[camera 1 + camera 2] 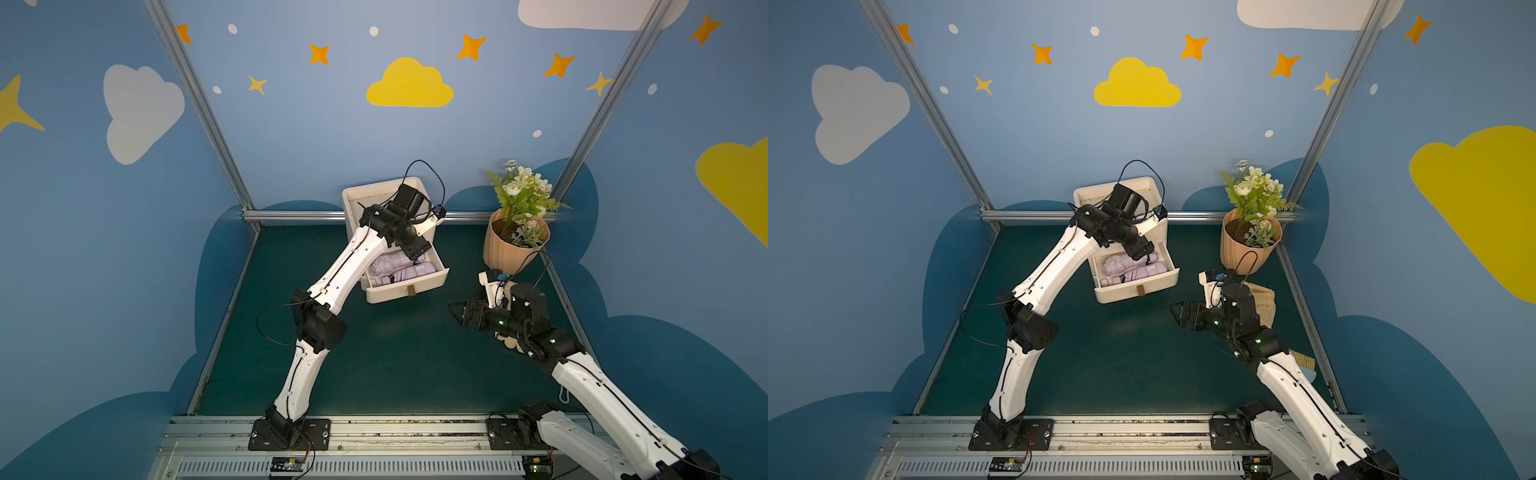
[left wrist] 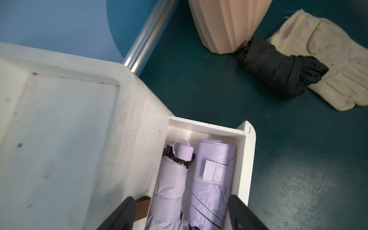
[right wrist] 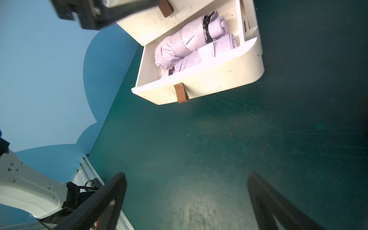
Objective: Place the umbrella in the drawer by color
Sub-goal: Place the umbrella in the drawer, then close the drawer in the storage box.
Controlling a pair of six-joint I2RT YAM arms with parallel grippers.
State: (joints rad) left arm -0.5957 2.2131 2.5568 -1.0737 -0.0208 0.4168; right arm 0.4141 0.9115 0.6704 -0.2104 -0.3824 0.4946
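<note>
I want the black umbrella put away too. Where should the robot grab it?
Grab the black umbrella around its thick middle, coming straight down from above, jaws across its width. It lies flat on the table, one end against the pot and the other over the glove, so the ends are crowded. The open right gripper looks nearest.

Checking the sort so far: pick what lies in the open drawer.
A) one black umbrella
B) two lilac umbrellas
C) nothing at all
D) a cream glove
B: one lilac umbrella lies beside another lilac umbrella inside the open drawer.
</note>
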